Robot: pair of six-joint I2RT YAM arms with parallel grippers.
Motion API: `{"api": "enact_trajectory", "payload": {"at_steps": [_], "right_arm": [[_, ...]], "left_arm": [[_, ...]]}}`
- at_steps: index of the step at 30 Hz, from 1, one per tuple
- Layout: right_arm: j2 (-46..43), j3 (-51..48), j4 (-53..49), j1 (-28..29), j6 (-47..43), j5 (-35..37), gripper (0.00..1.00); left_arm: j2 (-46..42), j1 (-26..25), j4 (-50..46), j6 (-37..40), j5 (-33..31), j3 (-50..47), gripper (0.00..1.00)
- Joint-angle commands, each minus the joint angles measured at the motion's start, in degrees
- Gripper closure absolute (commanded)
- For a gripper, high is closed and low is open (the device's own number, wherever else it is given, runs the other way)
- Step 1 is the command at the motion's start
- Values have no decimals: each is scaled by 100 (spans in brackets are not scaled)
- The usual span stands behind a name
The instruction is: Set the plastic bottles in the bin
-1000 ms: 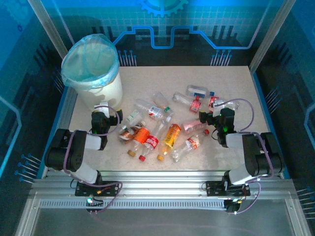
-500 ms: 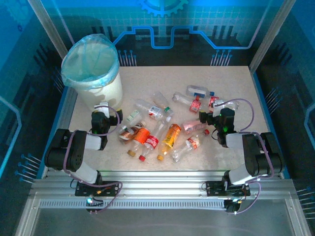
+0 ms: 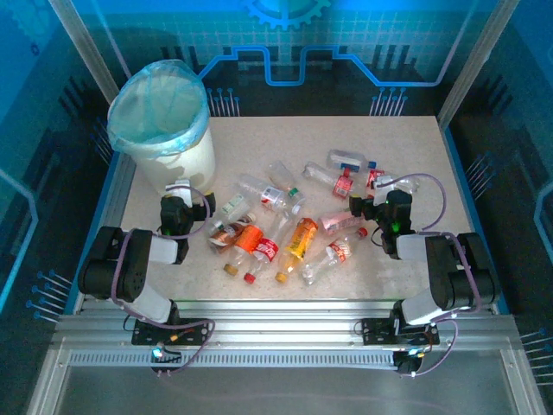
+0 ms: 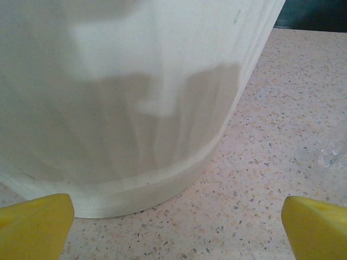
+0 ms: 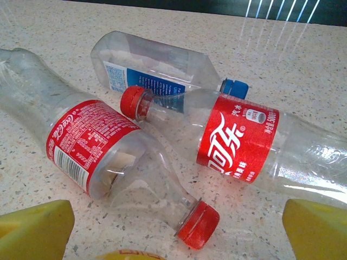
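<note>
Empty plastic bottles [image 3: 285, 220] lie scattered mid-surface [image 3: 406, 147], with the lined bin [image 3: 186, 160] at 10 o'clock. Both jaws are released: the left gripper [image 3: 179, 192] faces the bin's wall, and the right gripper [image 3: 367, 206] hovers before a red-capped bottle [image 5: 108, 157]. Light, crushable and slick, each likely grips best across its labelled middle.

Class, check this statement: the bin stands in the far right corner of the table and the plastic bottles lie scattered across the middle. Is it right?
No. The top external view shows the bin in the far left corner, not the right. The plastic bottles do lie scattered across the middle of the table.
</note>
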Motion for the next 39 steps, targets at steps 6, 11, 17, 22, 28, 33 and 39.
{"api": "enact_trajectory", "payload": {"at_steps": [6,11,17,22,28,33,39], "right_arm": [[-319,185,-398,-50,-62,-77,0],[-1149,235,-1072,-48,-44,-24,0],[-2549,551,-2548,21,52,165,1],[-3300,1118,-4231,54,626,341,2],[-3309,1839,-5766,112,1665,45,3],[-3193,2279,-6585,221,2174,-286,1],[-3139,2503,-7168,290,2445,-755,1]], "left_arm": [[-267,36,1210,110,257,-596,1],[-955,29,985,94,233,-835,1],[-2486,13,-704,-273,100,-732,1],[-3987,-43,-2356,-779,94,-613,3],[-5577,-340,-4296,-997,99,-153,7],[-6097,-864,-5527,-955,66,610,10],[-5905,-1536,-6344,-801,161,1456,15]]}}
